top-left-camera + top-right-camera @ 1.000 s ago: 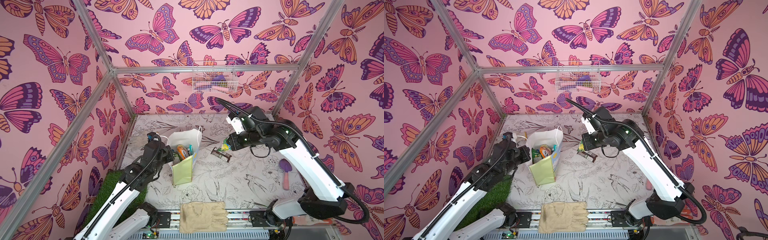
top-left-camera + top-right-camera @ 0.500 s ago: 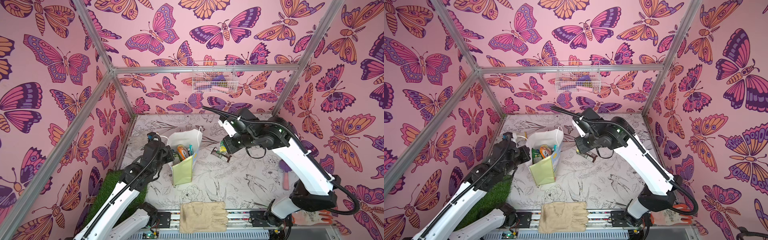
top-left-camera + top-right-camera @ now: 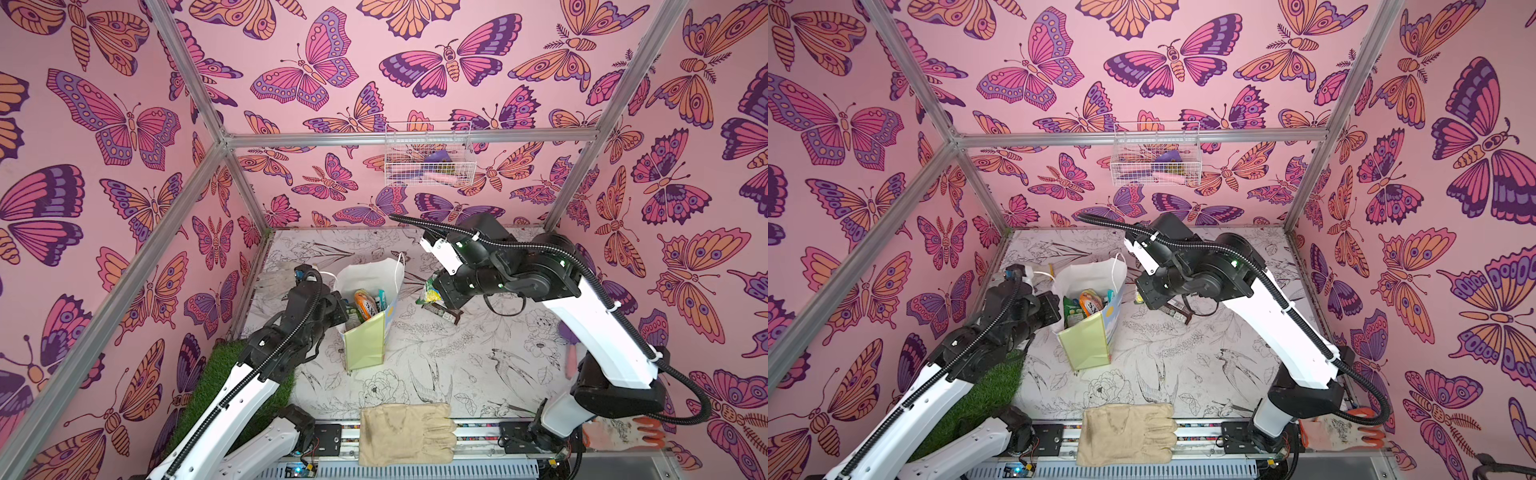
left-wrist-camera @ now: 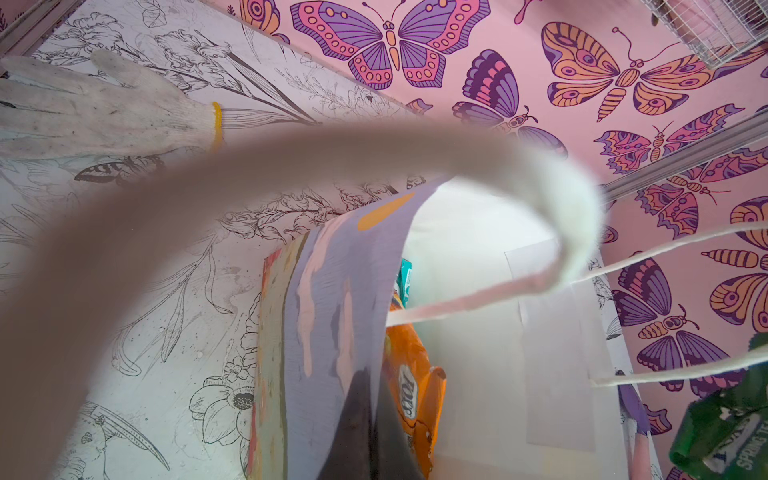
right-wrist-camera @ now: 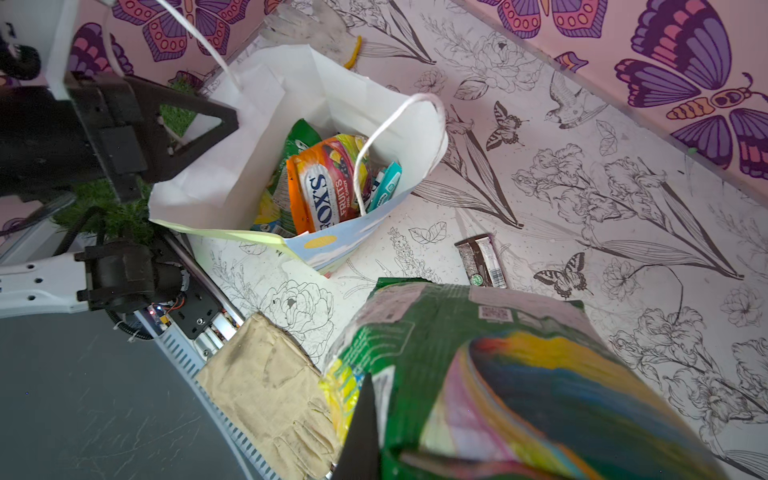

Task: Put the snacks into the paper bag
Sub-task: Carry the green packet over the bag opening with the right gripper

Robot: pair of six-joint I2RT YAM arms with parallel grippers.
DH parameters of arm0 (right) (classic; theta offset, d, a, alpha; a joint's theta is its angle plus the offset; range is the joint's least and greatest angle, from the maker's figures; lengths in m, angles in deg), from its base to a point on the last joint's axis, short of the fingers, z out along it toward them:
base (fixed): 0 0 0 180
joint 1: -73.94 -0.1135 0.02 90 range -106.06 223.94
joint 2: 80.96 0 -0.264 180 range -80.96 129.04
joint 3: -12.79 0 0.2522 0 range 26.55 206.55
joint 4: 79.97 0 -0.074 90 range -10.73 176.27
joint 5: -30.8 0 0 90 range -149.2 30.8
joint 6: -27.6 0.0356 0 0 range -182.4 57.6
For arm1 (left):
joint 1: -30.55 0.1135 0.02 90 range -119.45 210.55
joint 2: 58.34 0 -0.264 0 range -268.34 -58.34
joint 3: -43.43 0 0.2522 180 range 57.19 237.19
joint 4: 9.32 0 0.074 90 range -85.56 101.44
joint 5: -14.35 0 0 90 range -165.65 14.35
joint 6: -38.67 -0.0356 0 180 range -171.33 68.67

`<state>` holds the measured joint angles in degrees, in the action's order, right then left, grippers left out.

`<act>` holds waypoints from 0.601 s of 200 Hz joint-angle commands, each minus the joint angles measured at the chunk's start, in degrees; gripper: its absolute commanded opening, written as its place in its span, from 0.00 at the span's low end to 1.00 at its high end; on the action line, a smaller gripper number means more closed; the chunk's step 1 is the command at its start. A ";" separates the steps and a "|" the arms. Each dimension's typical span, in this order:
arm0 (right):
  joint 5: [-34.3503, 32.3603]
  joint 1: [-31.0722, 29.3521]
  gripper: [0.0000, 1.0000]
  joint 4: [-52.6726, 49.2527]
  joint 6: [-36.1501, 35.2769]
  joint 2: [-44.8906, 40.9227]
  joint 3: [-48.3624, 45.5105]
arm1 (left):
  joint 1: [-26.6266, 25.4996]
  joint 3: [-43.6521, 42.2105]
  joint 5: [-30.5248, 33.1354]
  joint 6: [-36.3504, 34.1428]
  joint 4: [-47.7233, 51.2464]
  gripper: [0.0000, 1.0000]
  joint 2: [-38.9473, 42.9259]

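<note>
Just right of the upright white paper bag with pale yellow-green side panels [image 3: 363, 347], pinching a glossy green-and-yellow plastic packet [image 5: 457, 353] tight in the right jaws, lifted clear of the floral-print worktop [image 3: 457, 374]. Looks like the carry step, partway to the bag. On the bag's other side, clamping its wall with the left jaws pressed together on the paper, propping the mouth open by the look of it.

Already inside: an orange Fox's packet [image 5: 324, 187], a teal one [image 5: 384, 187], something green behind.

Next up, probably: swing over the rim, dodge the white cord handle [image 5: 422, 97] looping across the opening, then let go. Can't rule out nudging the bag on the way in.

Left on the worktop: a dark brown wrapped bar [image 5: 482, 262], near the bag. Out at the edges, a beige fabric glove [image 3: 405, 434] and a white knit glove with yellow cuff [image 4: 95, 108]. Not snacks, not in the way.
</note>
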<state>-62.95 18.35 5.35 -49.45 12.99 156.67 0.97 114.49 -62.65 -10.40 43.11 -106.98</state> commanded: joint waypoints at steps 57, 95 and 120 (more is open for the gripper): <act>9.86 -1.18 0.00 4.89 -3.90 2.12 7.02 | 0.23 1.68 0.45 -1.08 -1.63 0.00 2.08; 11.61 -2.32 0.00 5.53 -4.66 3.99 10.04 | 0.27 1.59 0.59 -1.10 -1.58 0.00 2.17; 11.57 -2.85 0.00 5.68 -5.51 5.08 11.58 | 0.23 1.59 0.63 -1.10 -1.50 0.00 2.29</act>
<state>-52.72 16.23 9.13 -52.38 17.34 165.72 0.97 114.49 -62.63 -10.40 43.57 -106.39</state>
